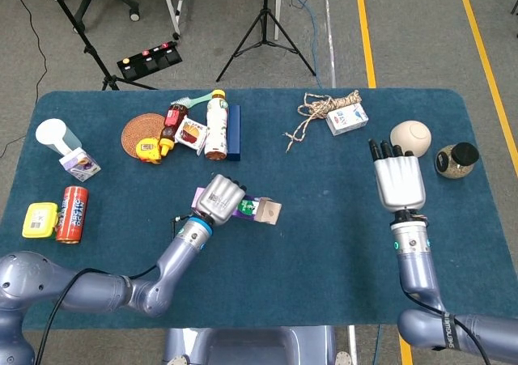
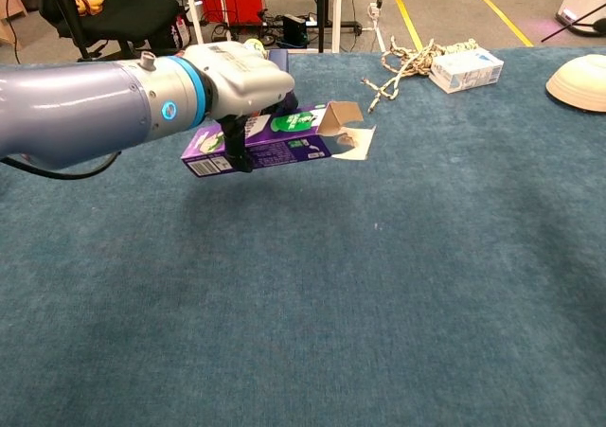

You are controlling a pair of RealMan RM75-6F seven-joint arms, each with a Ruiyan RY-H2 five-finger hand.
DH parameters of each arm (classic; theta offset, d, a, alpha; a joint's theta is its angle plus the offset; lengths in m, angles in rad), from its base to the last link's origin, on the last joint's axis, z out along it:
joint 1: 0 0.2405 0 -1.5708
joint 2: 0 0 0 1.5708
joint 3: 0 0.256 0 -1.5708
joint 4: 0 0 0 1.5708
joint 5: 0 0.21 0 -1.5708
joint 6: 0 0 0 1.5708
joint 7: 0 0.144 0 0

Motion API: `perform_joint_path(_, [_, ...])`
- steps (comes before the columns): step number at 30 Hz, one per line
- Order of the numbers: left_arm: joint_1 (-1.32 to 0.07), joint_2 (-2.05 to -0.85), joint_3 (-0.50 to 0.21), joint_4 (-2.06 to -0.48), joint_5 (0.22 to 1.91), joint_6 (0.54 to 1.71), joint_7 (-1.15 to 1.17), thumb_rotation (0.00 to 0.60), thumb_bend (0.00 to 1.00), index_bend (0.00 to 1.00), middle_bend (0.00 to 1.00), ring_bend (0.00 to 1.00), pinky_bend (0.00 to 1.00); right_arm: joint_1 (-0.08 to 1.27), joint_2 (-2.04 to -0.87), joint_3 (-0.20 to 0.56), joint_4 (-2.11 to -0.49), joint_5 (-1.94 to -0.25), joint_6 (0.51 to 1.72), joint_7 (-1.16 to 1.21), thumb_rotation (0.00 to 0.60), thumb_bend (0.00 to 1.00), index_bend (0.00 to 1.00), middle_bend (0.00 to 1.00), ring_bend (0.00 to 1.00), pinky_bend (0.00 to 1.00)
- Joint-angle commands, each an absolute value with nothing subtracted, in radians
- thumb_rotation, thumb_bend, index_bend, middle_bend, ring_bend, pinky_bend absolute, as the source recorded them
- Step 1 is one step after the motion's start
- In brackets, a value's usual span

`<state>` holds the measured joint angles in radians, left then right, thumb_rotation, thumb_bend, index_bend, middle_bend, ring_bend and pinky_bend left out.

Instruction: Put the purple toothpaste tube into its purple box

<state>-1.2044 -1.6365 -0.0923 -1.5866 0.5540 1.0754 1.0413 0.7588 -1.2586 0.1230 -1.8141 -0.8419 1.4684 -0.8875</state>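
**Gripping one purple box, flap open, above mid-table**

Holding the purple box (image 2: pixel 270 141) from above, left hand (image 2: pixel 241 75) wraps its fingers down around the carton's left half. Lying roughly level, with long axis running left to right, box shows purple sides, a green and white patch on top and a small label panel at the left end. Open at the right end, with brown cardboard flaps (image 2: pixel 343 131) folded outward. Held near the middle of the blue table (image 2: pixel 379 285), slightly left of centre; just above the cloth, not touching it. No toothpaste tube identifiable in either view.

Raised above the table at the right side, right hand (image 1: pixel 397 176) is palm-down with fingers straight, close together and pointing far, holding nothing.

Counting by kind on the far part of the table: one box in the grip, one white carton (image 1: pixel 347 120) beside one tangle of rope (image 1: pixel 317 111), one pale bowl (image 1: pixel 411 137), one dark-lidded jar (image 1: pixel 456 159). At far left: one woven coaster (image 1: pixel 142 132), one upright-labelled bottle (image 1: pixel 216 124) lying down, one red can (image 1: pixel 73 214), one yellow pack (image 1: pixel 39 218), one white cup (image 1: pixel 53 135).
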Motion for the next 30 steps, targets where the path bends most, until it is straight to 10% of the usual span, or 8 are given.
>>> perform_joint_path(1, [-1.214,-1.676,-0.099,-1.563,0.509,1.099,1.075,0.6,0.25,0.5,0.42,0.4,0.62,0.744,-1.261,0.124,-1.801,-0.851,1.451,-0.867,0.6,0.37,0.16,0.26,0.34,0.51])
perform_joint_path(13, [-1.198,-1.739,-0.13,-1.522,0.498,1.111,1.05,0.6,0.17,0.01,0.01,0.21,0.53,0.708,-1.263,0.134,-1.781,-0.888,1.427,-0.839,0.6,0.37,0.16,0.27,0.34,0.51])
perform_joint_path(30, [-0.981,-1.388,-0.127,-1.889,0.748,1.197,0.732,0.6,0.09,0.0,0.0,0.03,0.32,0.597,-1.239,0.12,-1.767,-1.137,1.486,-0.601,0.6,0.36,0.17,0.26,0.33,0.46])
